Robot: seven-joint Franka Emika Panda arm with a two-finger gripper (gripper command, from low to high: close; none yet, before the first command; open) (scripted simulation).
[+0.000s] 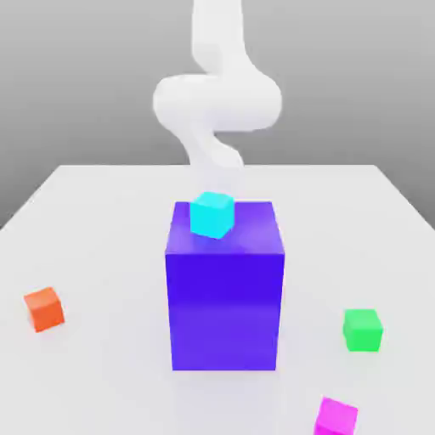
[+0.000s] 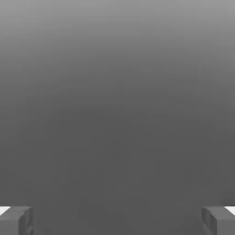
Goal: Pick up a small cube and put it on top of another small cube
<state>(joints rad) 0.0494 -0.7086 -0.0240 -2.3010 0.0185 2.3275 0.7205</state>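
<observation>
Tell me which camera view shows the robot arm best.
The exterior view: it shows the white robot arm bending down towards the blue box. The hand view shows the arm's claw, its two fingers wide apart with nothing between them.

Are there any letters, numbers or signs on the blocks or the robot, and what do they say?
There are none to read: no letters, numbers or signs on the cyan cube, purple block, orange cube, green cube, pink cube or white arm.
</observation>
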